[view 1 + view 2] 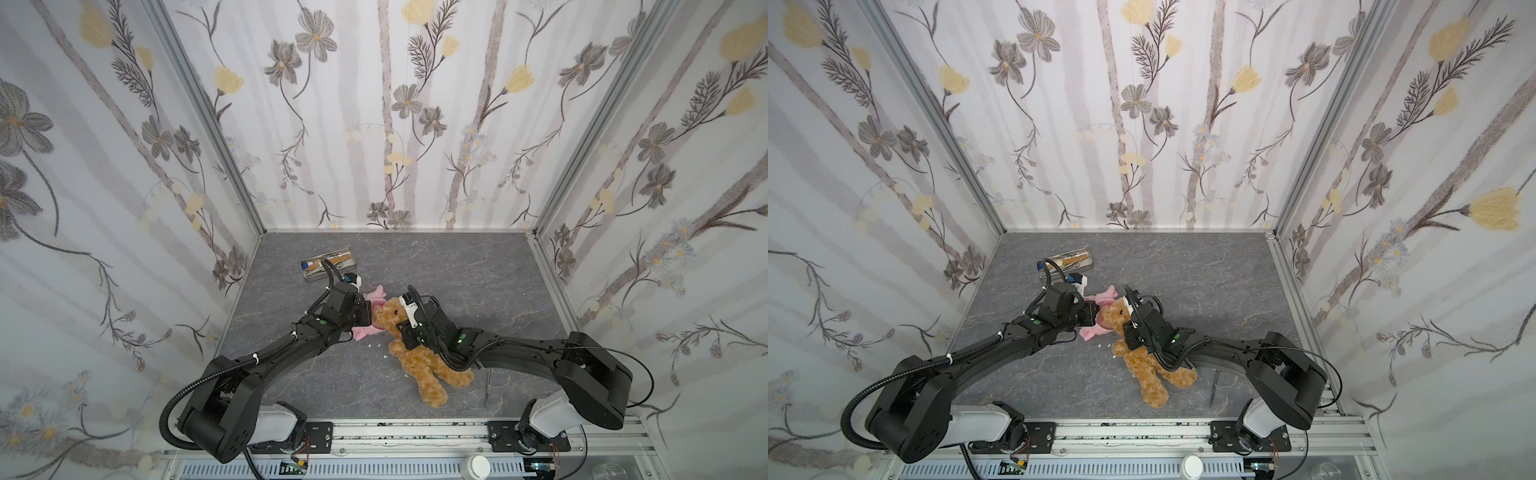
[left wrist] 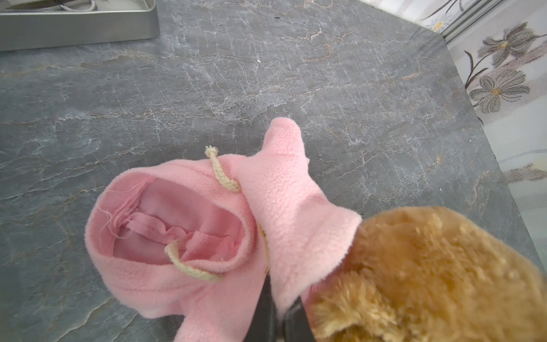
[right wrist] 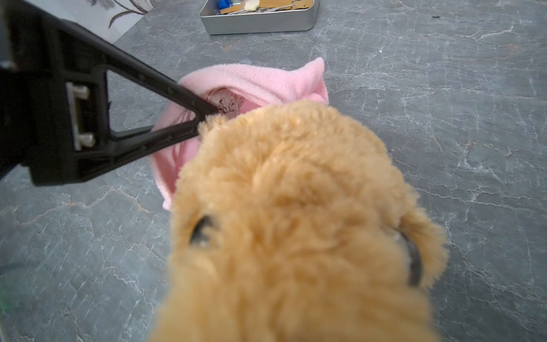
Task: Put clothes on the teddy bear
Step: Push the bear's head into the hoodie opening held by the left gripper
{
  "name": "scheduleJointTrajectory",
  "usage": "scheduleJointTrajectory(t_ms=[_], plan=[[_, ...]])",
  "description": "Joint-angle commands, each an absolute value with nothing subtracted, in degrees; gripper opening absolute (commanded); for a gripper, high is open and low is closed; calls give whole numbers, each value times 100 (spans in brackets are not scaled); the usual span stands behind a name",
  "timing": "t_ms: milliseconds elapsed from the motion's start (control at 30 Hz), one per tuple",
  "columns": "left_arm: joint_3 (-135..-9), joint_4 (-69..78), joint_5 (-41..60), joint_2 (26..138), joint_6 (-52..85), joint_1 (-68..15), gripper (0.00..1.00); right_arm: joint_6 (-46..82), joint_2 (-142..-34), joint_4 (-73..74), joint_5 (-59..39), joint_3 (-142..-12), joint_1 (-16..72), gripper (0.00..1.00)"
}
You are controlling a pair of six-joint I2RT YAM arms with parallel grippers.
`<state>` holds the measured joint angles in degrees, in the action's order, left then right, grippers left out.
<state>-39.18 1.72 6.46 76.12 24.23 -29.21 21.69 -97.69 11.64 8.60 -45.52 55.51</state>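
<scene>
Tin (image 3: pixel 260 25) of perhaps sticks (image 3: pixel 284 3); left tool (image 2: pixel 281 296) tight on hoodie (image 2: pixel 177 281); right tool (image 1: pixel 397 326) by teddy bear (image 1: pixel 419 361), grip unclear.

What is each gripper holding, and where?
The left gripper is shut on the pink hoodie, pinching the edge of its opening. The right gripper sits at the neck of the teddy bear; fingers hidden in fur, grip unconfirmed.

In both top views the fingertips of the right gripper (image 1: pixel 399 328) are hidden under its own wrist and the fur of the teddy bear (image 1: pixel 428 374), so its grip cannot be judged. In the right wrist view the bear is blurred and cut off by the picture's edge. The pink shirt (image 1: pixel 376 295) is largely covered by the left gripper (image 1: pixel 370 319). The metal tin (image 3: pixel 260 25) is cropped in both wrist views; its contents cannot be named.
</scene>
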Motion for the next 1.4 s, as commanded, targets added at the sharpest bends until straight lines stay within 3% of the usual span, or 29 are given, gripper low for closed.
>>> scheduleJointTrajectory(t_ms=[0, 367, 700, 1133, 1367], plan=[[-3911, 378, 685, 7581, 2531, -2936, 0, 2368, -9862, 1257, 976, -4656, 5656, 19], [-3931, 451, 721, 7685, 2709, -2997, 0, 2408, -10295, 973, 715, -5098, 5909, 16], [-4034, 552, 868, 8026, 3132, -3109, 0, 1110, -11025, 2398, 89, -4795, 5993, 15], [-4026, 571, 687, 8041, 3102, -3060, 0, 896, -10138, 3006, -324, -3755, 5857, 15], [-3995, 571, 826, 8030, 3038, -3045, 0, 570, -10143, 2899, -942, -3873, 5845, 14]])
